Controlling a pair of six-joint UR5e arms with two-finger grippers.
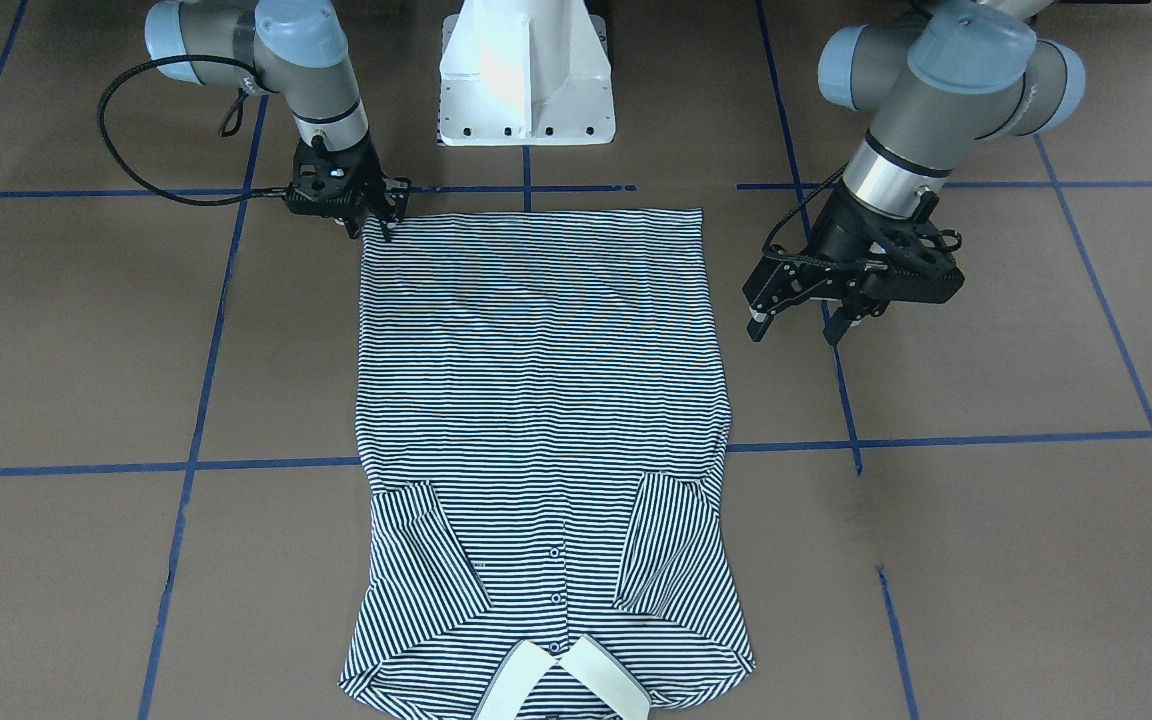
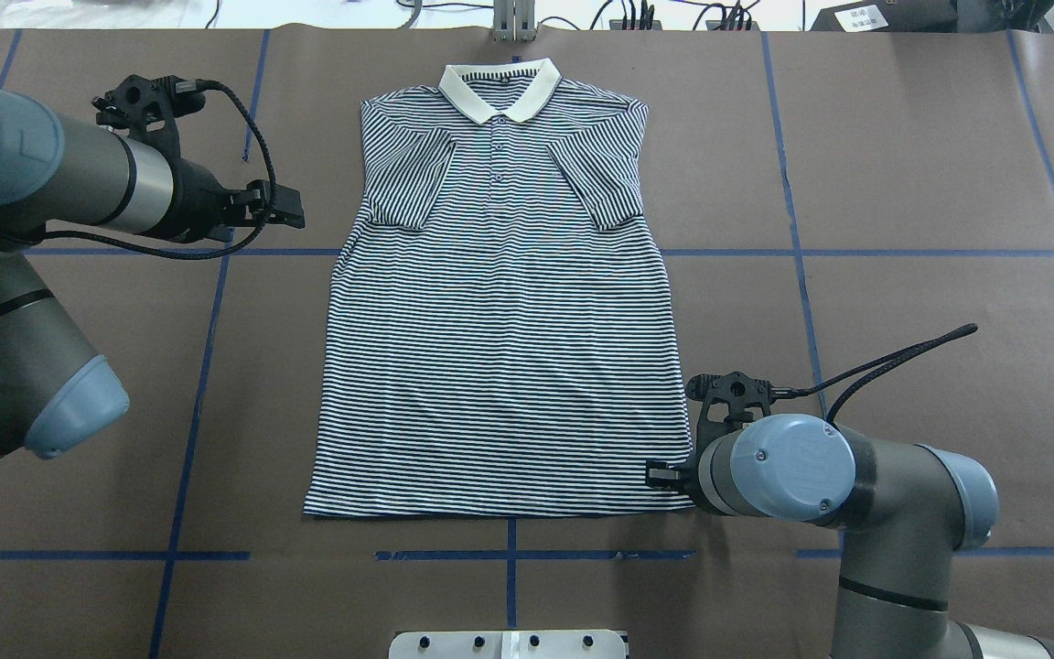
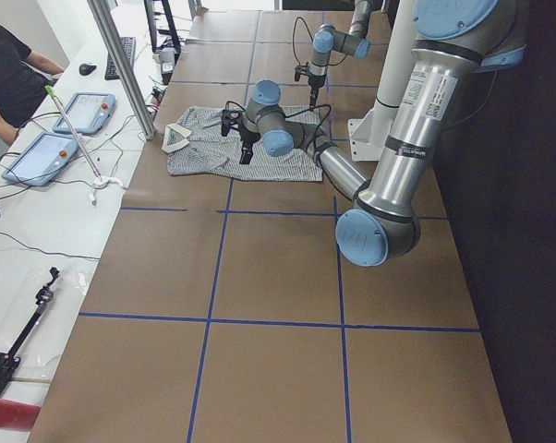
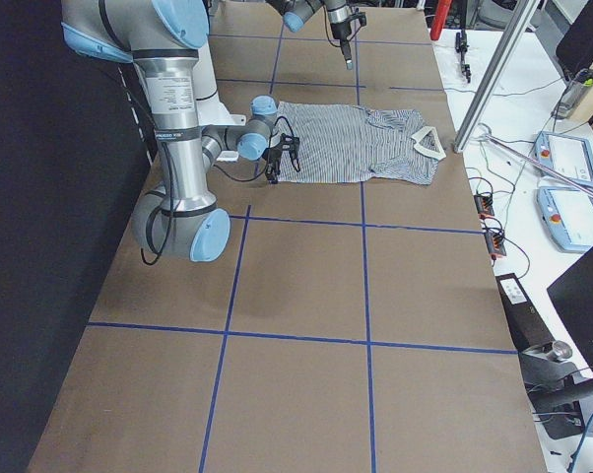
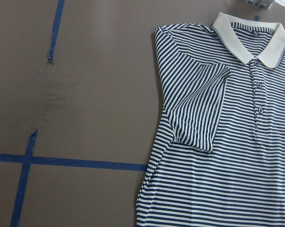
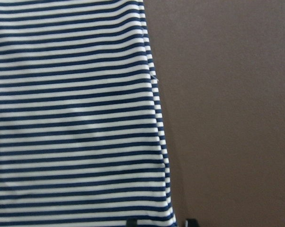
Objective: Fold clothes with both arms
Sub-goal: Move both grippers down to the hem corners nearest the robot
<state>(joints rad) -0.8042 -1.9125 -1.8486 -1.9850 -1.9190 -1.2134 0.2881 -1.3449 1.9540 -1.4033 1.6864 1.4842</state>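
Note:
The navy-and-white striped polo shirt point(image 2: 500, 348) lies flat and face up on the brown table, white collar point(image 2: 498, 87) on the far side and both sleeves folded in over the chest. My right gripper point(image 1: 371, 230) is low at the hem's corner. In the right wrist view its two fingertips point(image 6: 130, 222) stand apart, with the shirt's side edge point(image 6: 154, 118) between them, and it is closing. My left gripper point(image 1: 796, 332) hovers open and holds nothing, off the shirt's side, level with the sleeve point(image 5: 199, 113).
The white pedestal base point(image 1: 526, 80) stands just behind the hem. Blue tape lines point(image 2: 188, 366) cross the brown table. Beyond the collar end are a metal post point(image 3: 121, 65), tablets point(image 3: 38, 157) and a seated person point(image 3: 10, 74).

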